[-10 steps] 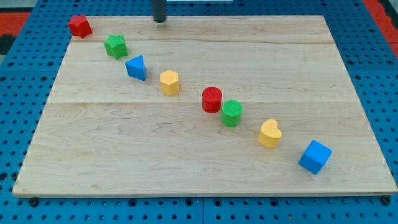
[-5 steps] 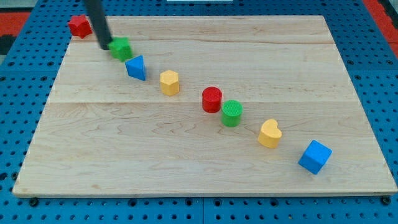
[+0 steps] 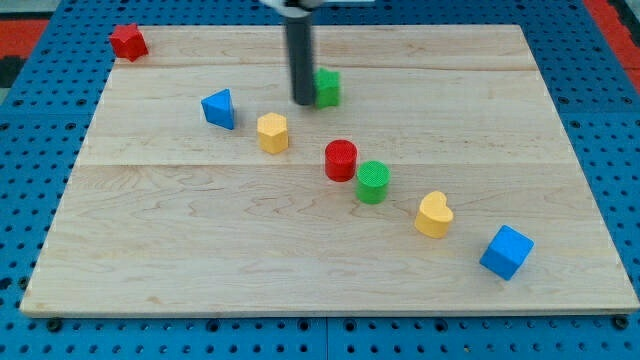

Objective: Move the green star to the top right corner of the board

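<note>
- Now the tip (image 3: 302, 101) sits on the board (image 3: 500, 120), in its upper middle, touching the view's left side of the green star (image 3: 327, 87).
- Rod rises straight up from the tip and leaves the view's top edge; it covers the star's left part.
- No jaws on this rig, just a plain rod, so no open or closed state to tell.
- Green star lies in the board's upper half, a bit left of centre, well apart from the top right corner.
- Red star (image 3: 128, 42) sits at the board's top left corner, far from the tip.
- Blue triangle (image 3: 219, 108) is to the view's left of the tip, slightly lower, apart from it.
- Yellow block (image 3: 272, 132), roughly hexagonal, is just below-left of the tip, near it, not touching.
- Red cylinder (image 3: 341, 160) and green cylinder (image 3: 373, 182) sit below the star, side by side, touching or nearly so; cannot tell which.
- Yellow heart (image 3: 434, 214) follows further down-right, apart from the green cylinder.
- Blue cube (image 3: 506, 251) is nearest the bottom right corner.
- Blocks other than the green star form a diagonal line from top left to bottom right.
- Board is light wood planks on a blue pegboard (image 3: 40, 330).
- No readable writing, brands or labels anywhere.
</note>
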Controlling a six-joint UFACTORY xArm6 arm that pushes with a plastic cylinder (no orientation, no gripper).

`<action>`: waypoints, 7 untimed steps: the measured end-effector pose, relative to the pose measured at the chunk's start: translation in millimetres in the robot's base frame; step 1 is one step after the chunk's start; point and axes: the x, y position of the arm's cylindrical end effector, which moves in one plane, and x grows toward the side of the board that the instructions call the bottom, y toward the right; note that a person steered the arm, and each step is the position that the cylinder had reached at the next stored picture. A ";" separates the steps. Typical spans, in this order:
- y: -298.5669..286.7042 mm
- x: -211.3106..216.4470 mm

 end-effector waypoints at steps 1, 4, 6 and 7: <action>90.8 -33.7; 82.1 -102.6; 14.4 -110.7; -5.3 -143.9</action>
